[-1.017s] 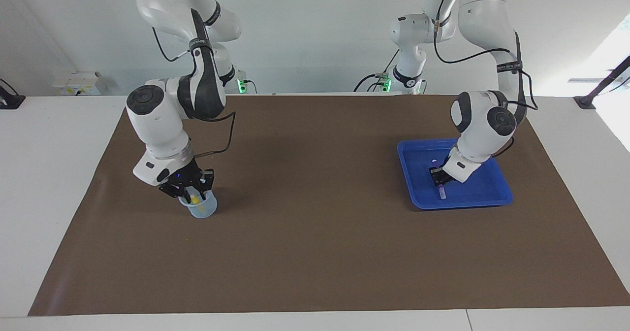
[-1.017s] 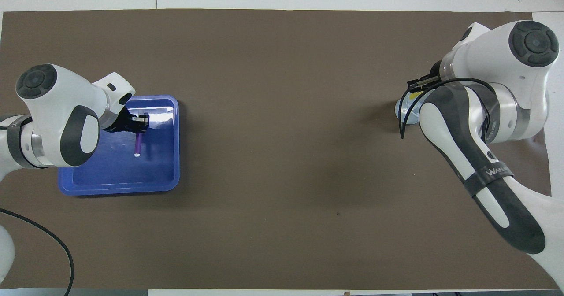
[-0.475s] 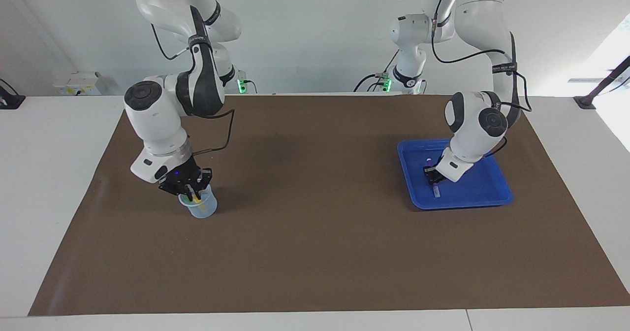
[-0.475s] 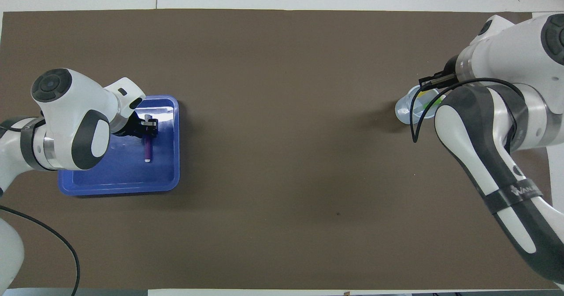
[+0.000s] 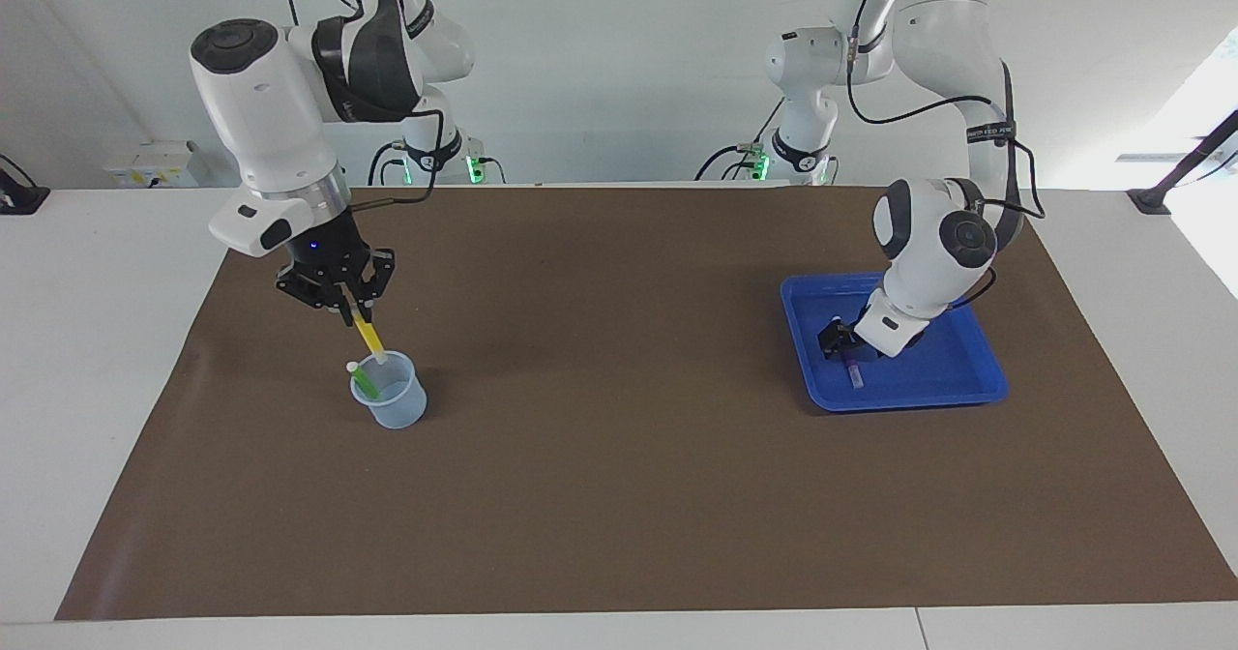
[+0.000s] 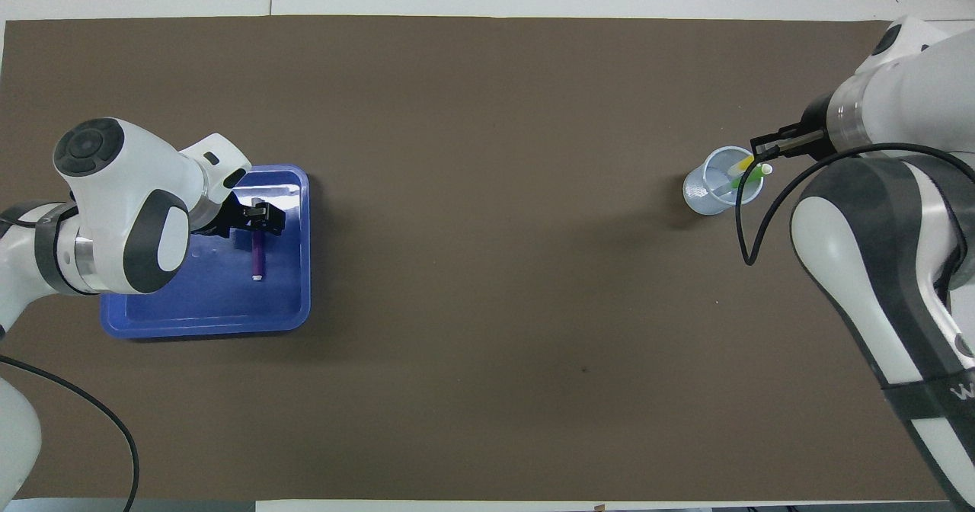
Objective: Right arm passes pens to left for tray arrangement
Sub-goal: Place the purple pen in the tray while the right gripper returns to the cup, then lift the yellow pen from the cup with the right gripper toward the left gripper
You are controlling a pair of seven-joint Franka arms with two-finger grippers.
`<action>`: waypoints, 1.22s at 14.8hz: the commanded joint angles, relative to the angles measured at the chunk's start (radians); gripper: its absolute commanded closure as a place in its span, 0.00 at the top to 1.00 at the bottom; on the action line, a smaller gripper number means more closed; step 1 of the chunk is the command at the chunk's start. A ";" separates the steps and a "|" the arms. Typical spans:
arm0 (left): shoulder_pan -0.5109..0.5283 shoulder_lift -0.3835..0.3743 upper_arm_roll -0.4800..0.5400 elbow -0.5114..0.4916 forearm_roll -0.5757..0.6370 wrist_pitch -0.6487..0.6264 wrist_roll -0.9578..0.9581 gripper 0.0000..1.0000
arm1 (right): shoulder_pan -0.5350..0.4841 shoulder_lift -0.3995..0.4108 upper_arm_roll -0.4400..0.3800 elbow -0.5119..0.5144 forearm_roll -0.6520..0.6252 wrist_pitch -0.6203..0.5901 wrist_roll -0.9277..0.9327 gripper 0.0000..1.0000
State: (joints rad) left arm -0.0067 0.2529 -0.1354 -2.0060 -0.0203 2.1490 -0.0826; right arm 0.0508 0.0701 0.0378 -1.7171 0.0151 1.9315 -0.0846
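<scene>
Right gripper (image 5: 346, 309): black two-finger, raised over the small translucent pale-blue plastic cup (image 5: 390, 401), fingertips clamped on the top of the yellow marker pen (image 5: 367, 335), whose lower end is at the cup's rim. Green marker pen (image 5: 361, 375): leaning inside the cup. Left gripper (image 5: 840, 335): black, jaws spread, low in the shallow bright blue plastic tray (image 5: 953, 374). Purple marker pen (image 6: 258, 256): lying flat in the tray beneath it, released.

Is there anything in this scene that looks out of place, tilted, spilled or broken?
Nothing stands out. The purple pen lies flat in the blue tray under the open left tool. The right tool holds the yellow pen above the cup, which stands upright with the green pen inside.
</scene>
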 commanded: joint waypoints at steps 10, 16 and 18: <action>0.042 -0.144 0.008 0.420 -0.309 -0.557 -0.407 1.00 | 0.004 0.062 0.183 0.112 0.467 0.101 0.964 0.00; -0.022 -0.267 -0.018 0.417 -0.432 -0.528 -1.099 1.00 | 0.006 0.091 0.335 0.152 0.461 0.185 1.295 0.00; -0.054 -0.288 -0.018 0.396 -0.460 -0.474 -1.312 1.00 | 0.008 0.094 0.368 0.159 0.464 0.208 1.354 0.00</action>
State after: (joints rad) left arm -0.0305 -0.0064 -0.1611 -1.5736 -0.4460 1.6207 -1.2050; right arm 0.0700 0.1431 0.3698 -1.5887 0.4587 2.1187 1.2163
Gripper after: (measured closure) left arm 0.000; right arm 0.828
